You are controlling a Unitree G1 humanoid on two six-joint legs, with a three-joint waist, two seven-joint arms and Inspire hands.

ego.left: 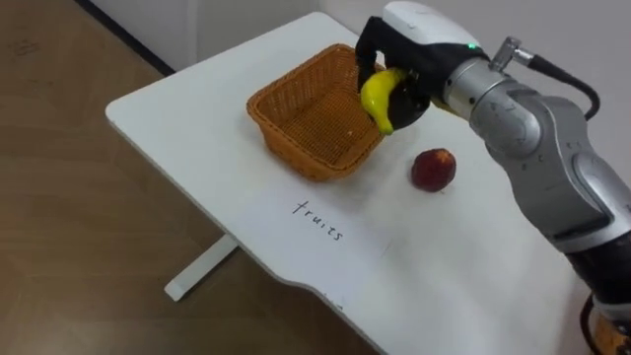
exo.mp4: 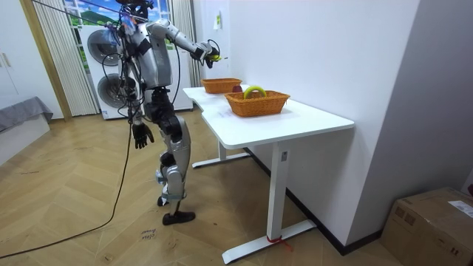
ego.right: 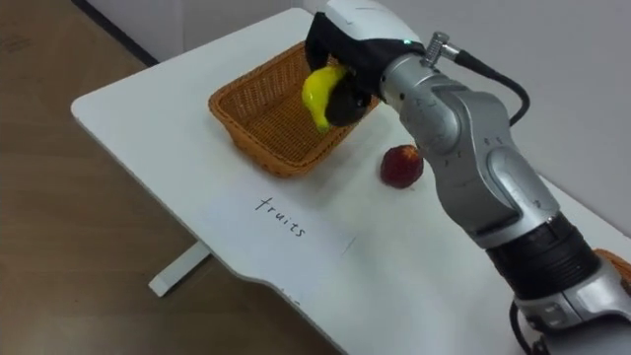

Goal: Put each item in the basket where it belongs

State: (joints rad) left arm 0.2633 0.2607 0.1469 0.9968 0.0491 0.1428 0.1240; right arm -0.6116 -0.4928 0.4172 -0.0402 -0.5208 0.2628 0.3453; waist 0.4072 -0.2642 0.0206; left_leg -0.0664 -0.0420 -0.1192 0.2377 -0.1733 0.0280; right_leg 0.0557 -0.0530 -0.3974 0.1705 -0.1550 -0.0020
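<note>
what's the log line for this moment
right hand: shut on banana, above fruit basket rim | red fruit: on table, beside fruit basket | left hand: down at side

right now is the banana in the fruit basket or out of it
Out. The right robot hand holds the banana over the wicker basket rim, not resting inside.

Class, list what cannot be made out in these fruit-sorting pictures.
Eye views: upper end of the banana, wrapped by fingers of the right hand.
Eye views: far corner of the fruit basket, behind that hand.
Room view: contents of the nearer basket, too small to name.
</note>
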